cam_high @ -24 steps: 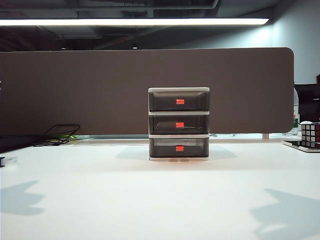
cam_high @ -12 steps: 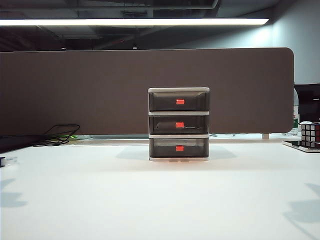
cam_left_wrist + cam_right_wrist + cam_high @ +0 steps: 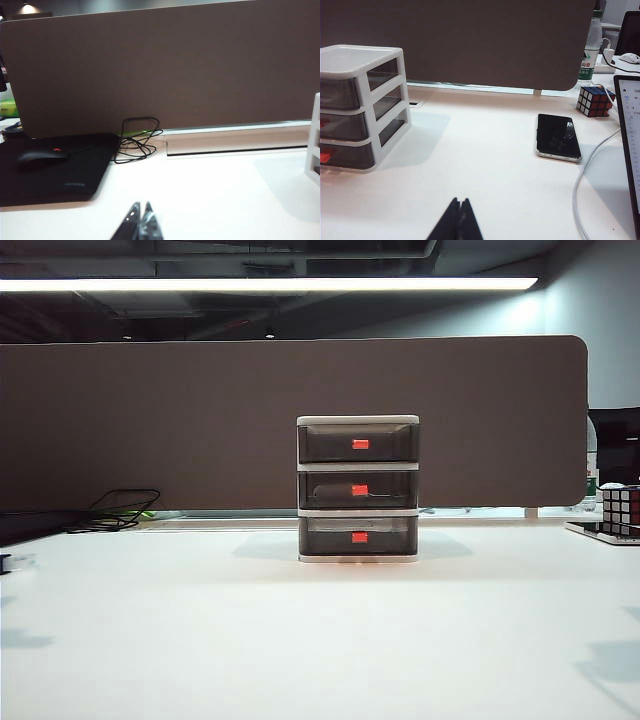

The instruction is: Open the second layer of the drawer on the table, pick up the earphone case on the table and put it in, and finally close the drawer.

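I am holding my left gripper [image 3: 141, 222] low over the table [image 3: 200, 640], on the side of the black mat [image 3: 55, 175] and the mouse [image 3: 42, 156]. Its two fingers are pressed together and are holding nothing. My right gripper [image 3: 456, 217] is hanging over the other side of the table, well apart from the drawer [image 3: 357, 421]. Its fingers are also meeting at the tips, with nothing between them. The exterior view is not showing either gripper.

The second layer [image 3: 390, 488] is sitting flush in the frame, like the layers above and below it, with its red tab [image 3: 359, 489] facing forward. I am not finding the earphone case on the table in any view. A pale oblong shape is showing through the smoky front of the second layer. I am judging that this is probably the case, but I cannot tell for sure.

So I am thinking the work is nearly finished, and the step in hand is only to rest both arms clear. To do it well, I should move slowly and hold both pairs of fingers closed. I should also stay away from the drawer front, so that nothing is pulled open again. On the right side I am minding the phone [image 3: 557, 136], the white cable [image 3: 590, 165] and the puzzle cube [image 3: 594, 100].
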Available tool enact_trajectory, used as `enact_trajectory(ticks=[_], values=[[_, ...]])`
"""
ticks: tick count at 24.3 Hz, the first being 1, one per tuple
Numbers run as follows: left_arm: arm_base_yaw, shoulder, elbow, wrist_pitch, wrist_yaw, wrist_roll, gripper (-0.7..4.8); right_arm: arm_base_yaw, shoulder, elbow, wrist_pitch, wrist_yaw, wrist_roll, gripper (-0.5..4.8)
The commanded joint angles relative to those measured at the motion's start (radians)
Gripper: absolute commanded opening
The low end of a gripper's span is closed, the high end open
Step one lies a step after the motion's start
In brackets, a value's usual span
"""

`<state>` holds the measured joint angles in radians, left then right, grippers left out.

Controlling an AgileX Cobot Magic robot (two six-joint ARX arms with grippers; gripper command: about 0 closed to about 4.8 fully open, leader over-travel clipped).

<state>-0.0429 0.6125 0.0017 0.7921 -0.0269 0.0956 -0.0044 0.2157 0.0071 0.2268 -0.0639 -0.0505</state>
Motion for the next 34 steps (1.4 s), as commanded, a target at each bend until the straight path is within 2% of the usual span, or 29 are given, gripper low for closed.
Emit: enact_trajectory(ticks=[1, 11, 18, 23, 26, 28, 30, 34], values=[[0.002, -0.001, 0.005, -0.032, -0.013, 0.001, -0.05, 0.0, -0.002, -0.006, 0.008, -0.004, -0.002, -0.04], [0.001, -0.001, 0.005, -0.08, -0.018, 0.001, -0.05, 0.0, -0.002, -0.006, 0.002, -0.005, -0.002, -0.04], [-0.005, -0.22, 0.005, -0.265, -0.006, 0.002, -0.05, 0.0, -0.002, -0.006, -0.006, -0.005, -0.002, -0.04], [0.011, -0.378, 0.006, -0.366, -0.047, 0.005, -0.05, 0.0, -0.002, -0.006, -0.015, -0.005, -0.002, -0.04], [0.039, -0.444, 0.006, -0.454, -0.036, -0.008, -0.05, 0.0, -0.002, -0.006, -0.015, -0.005, -0.002, -0.04], [0.061, -0.497, 0.006, -0.578, -0.036, -0.066, -0.05, 0.0, -0.002, -0.006, -0.016, -0.005, -0.002, -0.04], [0.063, -0.53, 0.006, -0.649, -0.034, -0.074, -0.05, 0.0, -0.002, -0.006, -0.016, -0.005, -0.002, -0.04], [0.082, -0.584, 0.006, -0.707, 0.01, -0.074, -0.05, 0.0, -0.002, -0.006, -0.016, -0.005, -0.002, -0.04]])
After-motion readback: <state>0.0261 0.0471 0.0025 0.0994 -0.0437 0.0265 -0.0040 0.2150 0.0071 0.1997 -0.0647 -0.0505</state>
